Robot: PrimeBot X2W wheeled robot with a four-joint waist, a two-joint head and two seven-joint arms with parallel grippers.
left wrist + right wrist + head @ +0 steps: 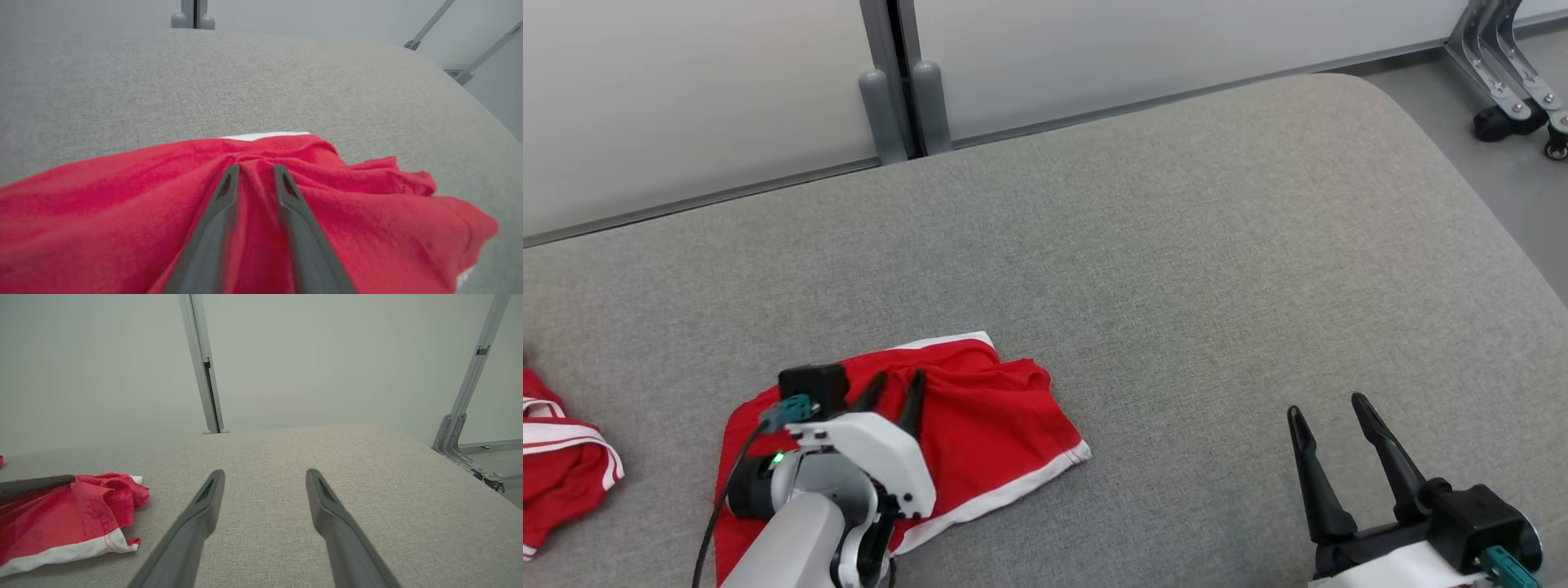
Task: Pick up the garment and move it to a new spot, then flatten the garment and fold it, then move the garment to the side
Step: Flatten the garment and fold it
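Note:
The garment (996, 425) is a red cloth with white trim, lying rumpled on the grey padded table (1176, 245) at the near left. My left gripper (898, 380) rests on its middle. In the left wrist view, a raised ridge of the red cloth (122, 192) lies between the opening fingers of that gripper (256, 168), with creases running in toward the tips. My right gripper (1327, 406) hovers open over bare table at the near right, well apart from the garment. The right wrist view has the garment (61, 514) at its left, beside the open gripper (265, 473).
A second red and white garment (556, 465) lies at the table's left edge. Behind the table runs a pale wall with a grey post (905, 98). A metal stand on castors (1515, 90) sits on the floor past the far right corner.

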